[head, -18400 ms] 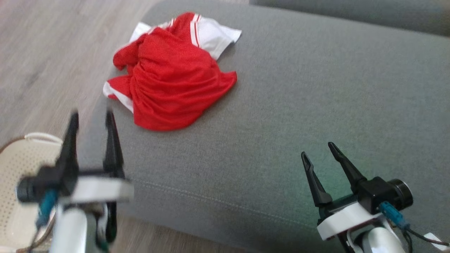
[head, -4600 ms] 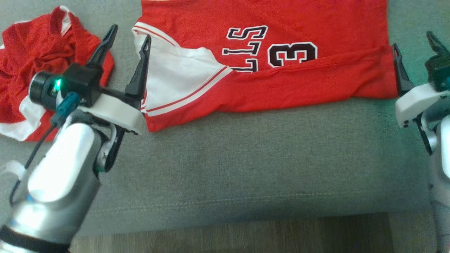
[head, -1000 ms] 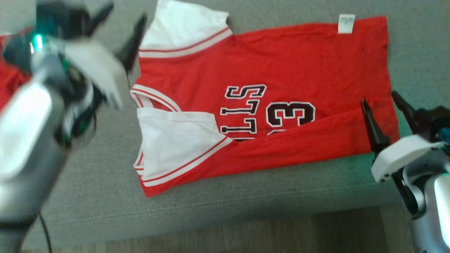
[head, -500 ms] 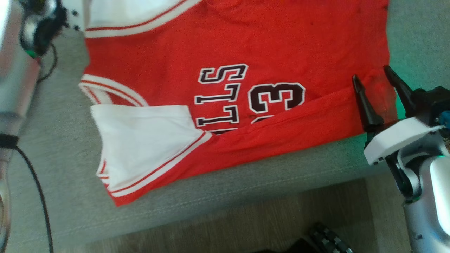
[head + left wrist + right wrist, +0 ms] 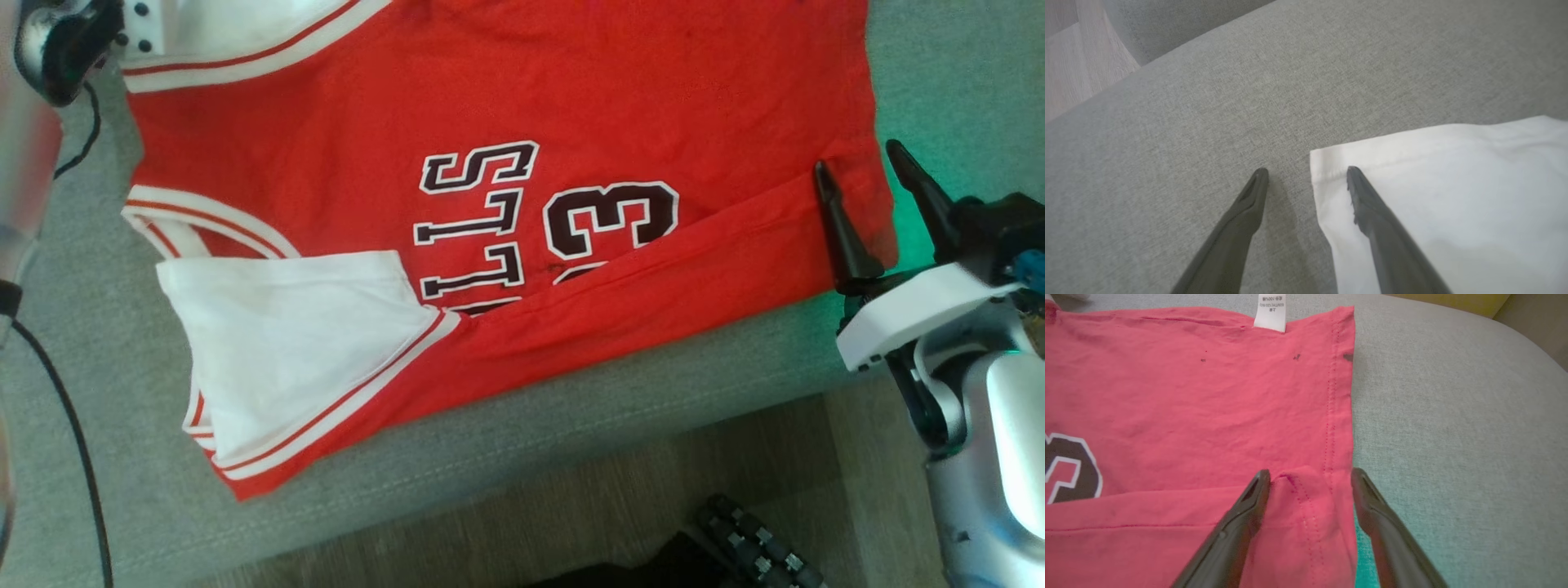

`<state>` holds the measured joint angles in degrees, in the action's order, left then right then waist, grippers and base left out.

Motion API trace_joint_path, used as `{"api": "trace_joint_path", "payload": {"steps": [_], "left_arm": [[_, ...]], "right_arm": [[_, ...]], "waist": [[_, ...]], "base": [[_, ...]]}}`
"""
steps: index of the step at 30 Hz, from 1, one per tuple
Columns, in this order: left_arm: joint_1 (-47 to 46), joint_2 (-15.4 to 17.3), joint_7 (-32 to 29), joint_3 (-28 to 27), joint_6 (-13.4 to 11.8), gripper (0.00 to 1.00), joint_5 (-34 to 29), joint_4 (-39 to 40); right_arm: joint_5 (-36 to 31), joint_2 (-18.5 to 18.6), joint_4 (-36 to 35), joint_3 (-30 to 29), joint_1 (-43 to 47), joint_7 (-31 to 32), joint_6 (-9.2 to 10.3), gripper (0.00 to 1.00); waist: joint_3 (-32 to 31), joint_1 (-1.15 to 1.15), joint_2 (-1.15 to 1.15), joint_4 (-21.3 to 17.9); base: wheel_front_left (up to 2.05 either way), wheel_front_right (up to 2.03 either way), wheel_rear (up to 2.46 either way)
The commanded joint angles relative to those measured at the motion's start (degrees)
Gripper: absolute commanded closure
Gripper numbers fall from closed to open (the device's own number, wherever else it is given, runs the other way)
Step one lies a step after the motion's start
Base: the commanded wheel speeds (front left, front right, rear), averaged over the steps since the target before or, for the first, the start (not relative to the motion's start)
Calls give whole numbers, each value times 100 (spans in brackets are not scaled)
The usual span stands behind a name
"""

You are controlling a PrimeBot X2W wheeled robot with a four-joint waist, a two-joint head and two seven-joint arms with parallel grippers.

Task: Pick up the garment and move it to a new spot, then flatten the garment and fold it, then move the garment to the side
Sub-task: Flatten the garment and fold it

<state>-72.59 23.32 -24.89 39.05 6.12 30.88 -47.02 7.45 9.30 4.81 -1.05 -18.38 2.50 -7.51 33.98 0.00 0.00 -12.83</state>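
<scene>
A: "Straddling the sleeve (image 5: 1453,183) corner, the left gripper (image 5: 1307,170) gapes empty?"
B: "Yes. The garment (image 5: 490,204) lies along the front edge of the cushion (image 5: 571,457); the right gripper (image 5: 857,157), also wide and empty, brackets its hem (image 5: 1339,416). The left should pinch first."

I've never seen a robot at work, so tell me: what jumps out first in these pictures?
A bright red sports jersey with a black number 3 lies spread on the grey fabric sofa cushion. At the hem corner on the head view's right, the right gripper stands open astride a folded-over edge. The left gripper, also open, straddles the corner of a white sleeve.
</scene>
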Motion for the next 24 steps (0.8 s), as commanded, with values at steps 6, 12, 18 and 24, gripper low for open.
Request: {"api": "trace_joint_path", "payload": {"steps": [6,12,18,24], "left_arm": [[-417,253,-37,-40,64,64,16,-44],[-423,297,-20,30,109,100,174,-82],[-423,423,511,140,127,100,163,41],[-354,488,873,246,133,100,261,187]], "right_arm": [[-34,39,-76,185,-162,-73,2,0],[70,60,-31,194,-324,-12,2,0],[95,-171,375,-100,-1059,319,2,0],[-247,-312,1239,-191,-2196,1001,2,0]], "waist": [[-6,0,0,-108],[-20,0,0,-200],[-195,0,0,-185],[-378,0,0,-46]], "base": [[0,0,0],[0,0,0],[0,0,0],[0,0,0]]}}
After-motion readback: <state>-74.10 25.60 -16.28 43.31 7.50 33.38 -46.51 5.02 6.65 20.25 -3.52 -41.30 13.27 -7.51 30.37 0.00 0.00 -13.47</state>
